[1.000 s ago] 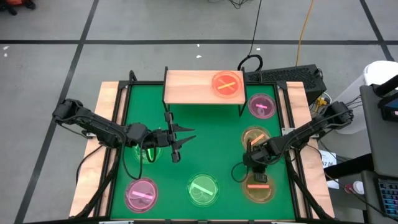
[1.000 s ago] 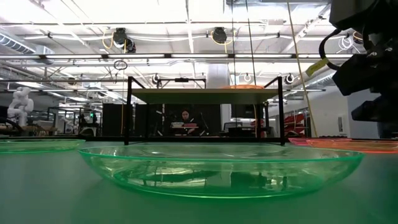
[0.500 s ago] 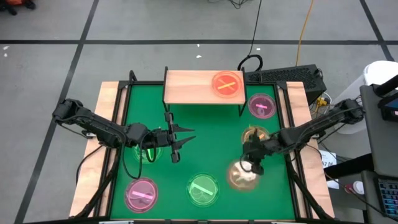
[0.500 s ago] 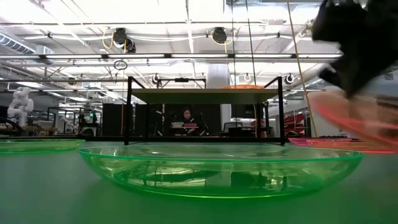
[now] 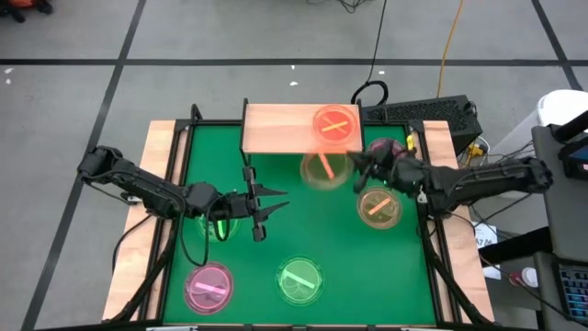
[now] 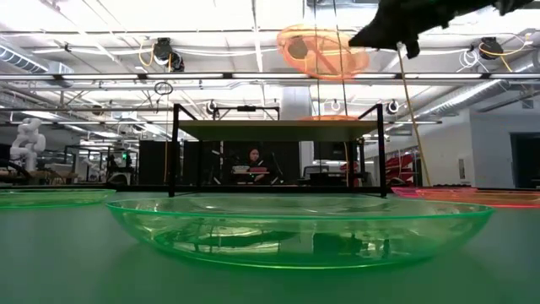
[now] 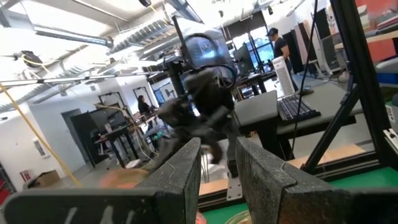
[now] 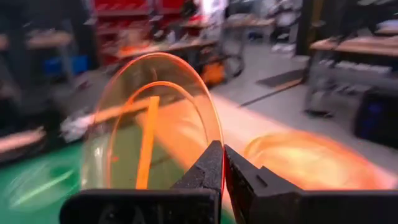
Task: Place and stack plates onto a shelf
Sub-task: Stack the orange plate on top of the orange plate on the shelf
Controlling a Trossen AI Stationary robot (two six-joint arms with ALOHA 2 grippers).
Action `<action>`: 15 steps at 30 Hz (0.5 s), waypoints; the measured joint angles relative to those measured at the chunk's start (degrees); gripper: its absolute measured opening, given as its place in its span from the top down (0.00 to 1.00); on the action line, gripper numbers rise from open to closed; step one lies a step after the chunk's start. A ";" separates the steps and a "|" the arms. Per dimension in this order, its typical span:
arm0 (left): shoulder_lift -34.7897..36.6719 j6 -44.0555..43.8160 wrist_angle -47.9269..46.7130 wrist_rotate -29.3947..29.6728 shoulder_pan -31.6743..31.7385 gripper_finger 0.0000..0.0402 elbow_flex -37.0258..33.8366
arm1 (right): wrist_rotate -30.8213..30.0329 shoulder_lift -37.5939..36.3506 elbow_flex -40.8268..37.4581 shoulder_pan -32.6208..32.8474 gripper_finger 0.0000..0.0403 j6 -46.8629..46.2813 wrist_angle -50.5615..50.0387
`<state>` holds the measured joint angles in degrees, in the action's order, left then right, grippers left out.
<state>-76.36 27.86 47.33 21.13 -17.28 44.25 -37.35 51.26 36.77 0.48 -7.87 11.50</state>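
Observation:
My right gripper [image 5: 354, 165] is shut on an amber plate [image 5: 323, 168] and holds it in the air just in front of the light-wood shelf [image 5: 285, 129]. One pink-red plate [image 5: 336, 124] lies on the shelf's right half. In the low view the amber plate [image 6: 323, 51] hangs well above the shelf top [image 6: 278, 128]. My left gripper [image 5: 274, 204] hovers open over the table's left middle, beside a green plate [image 5: 218, 225], and touches nothing. My right gripper pinches the amber plate's rim [image 8: 217, 146] between its two fingers. The fingers lie about level and come from the table's right side. The plate sticks out beyond the fingertips toward the left, tilted and lifted clear of table and shelf.
On the green table lie a pink plate [image 5: 209, 287] at the near left, a green plate [image 5: 299, 280] at the near middle, an amber plate [image 5: 378, 207] at the right, and a pink plate [image 5: 386, 152] partly under my right arm. The shelf's left half is bare wood.
My right gripper has lifted the amber plate off the table's near right. It has carried the plate up and toward the far edge, to the front of the shelf. Meanwhile it has tipped from pointing down to about level. The plate now hangs clear of the table.

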 joint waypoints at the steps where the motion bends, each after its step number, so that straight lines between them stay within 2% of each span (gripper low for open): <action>1: 0.00 0.00 0.00 0.02 0.00 0.73 0.00 | -0.02 0.11 0.00 -2.09 1.00 0.78 1.28; 5: 0.00 0.00 0.00 0.00 0.00 0.73 0.00 | 0.14 1.21 0.00 -10.90 1.00 1.50 3.66; 7: 0.00 -0.02 0.00 0.00 0.00 0.73 0.00 | 2.13 1.90 0.00 -15.76 1.00 1.37 4.11; 12: -0.01 0.42 0.01 0.01 0.09 0.73 0.00 | 13.33 4.67 2.69 -27.77 1.00 -3.38 1.13; 15: 0.00 0.41 0.11 0.00 0.60 0.73 0.00 | 19.79 7.36 4.87 -32.38 1.00 -4.79 -0.01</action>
<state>-76.36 28.27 47.44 21.12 -16.68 44.25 -17.57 58.62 41.65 -31.90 -12.67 11.50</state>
